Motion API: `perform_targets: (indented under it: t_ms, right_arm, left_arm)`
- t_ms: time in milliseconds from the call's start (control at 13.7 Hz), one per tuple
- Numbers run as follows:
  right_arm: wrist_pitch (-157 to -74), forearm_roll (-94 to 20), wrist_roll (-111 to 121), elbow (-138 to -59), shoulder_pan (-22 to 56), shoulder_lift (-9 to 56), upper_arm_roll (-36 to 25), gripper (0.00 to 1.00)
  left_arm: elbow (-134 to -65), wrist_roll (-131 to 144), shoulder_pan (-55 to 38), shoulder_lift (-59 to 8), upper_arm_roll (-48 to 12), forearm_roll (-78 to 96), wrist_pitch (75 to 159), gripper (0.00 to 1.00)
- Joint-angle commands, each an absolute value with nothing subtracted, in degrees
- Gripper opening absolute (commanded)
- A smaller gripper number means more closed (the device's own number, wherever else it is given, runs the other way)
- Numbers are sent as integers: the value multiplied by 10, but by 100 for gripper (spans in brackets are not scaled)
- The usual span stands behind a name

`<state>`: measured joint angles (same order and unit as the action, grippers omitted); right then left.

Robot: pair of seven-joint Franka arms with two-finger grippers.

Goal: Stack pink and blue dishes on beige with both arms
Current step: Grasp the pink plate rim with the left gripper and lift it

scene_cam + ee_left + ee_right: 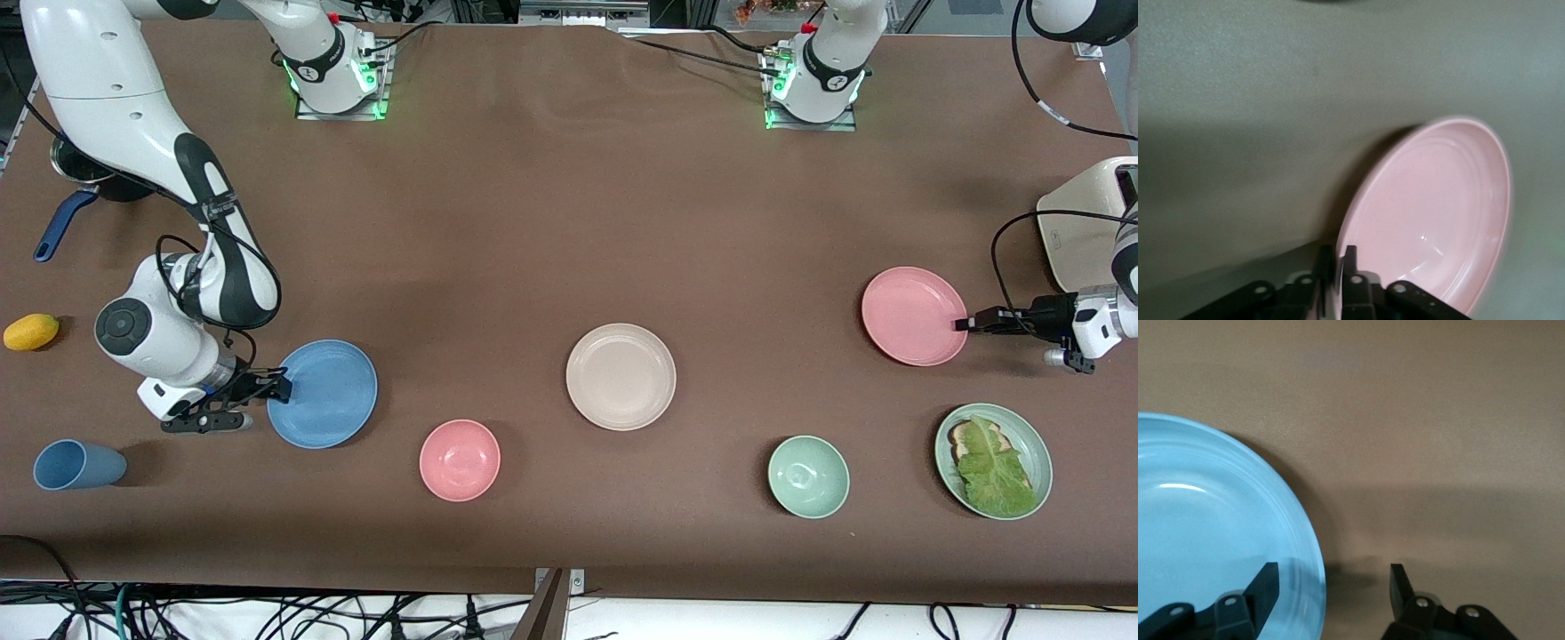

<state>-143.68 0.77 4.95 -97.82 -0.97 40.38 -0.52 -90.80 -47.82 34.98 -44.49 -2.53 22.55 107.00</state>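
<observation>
Front view: the beige plate (pixel 621 376) sits mid-table, the pink plate (pixel 914 316) toward the left arm's end, the blue plate (pixel 323 393) toward the right arm's.

Left wrist view: the left gripper (pixel 1336 261) pinches the pink plate's (pixel 1431 213) rim, probably to lift it.

Right wrist view: the right gripper (pixel 1334 579) stands spread astride the blue plate's (pixel 1211 533) rim, not yet clamped.

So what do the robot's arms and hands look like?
Both arms are shiny white with black bands at the joints and thin black cables looping alongside. Each base glows green. The right hand and the left hand are black, each with two fingers.
</observation>
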Motion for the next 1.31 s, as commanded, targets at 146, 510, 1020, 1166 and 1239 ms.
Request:
perform_targets:
  t_ms: [146,510,1020,1166,1239]
  right_arm:
    - [-1435,-9,54,-975,-11,405,1,60]
    - [-1428,-10,54,-974,-11,404,2,54]
    - [-1397,-10,49,-973,-12,395,2,53]
    - [-1395,-10,49,-973,-11,394,2,48]
    - [-1391,-10,49,-973,-12,394,2,46]
  left_arm:
    - [-927,-496,346,-426,-23,241,1073,0]
    - [-915,-387,313,-338,-65,199,1016,0]
    - [-898,-152,108,-252,-69,187,1012,0]
    - [-888,-86,37,-255,-67,187,1044,0]
    - [-887,-56,13,-257,-67,180,1058,0]
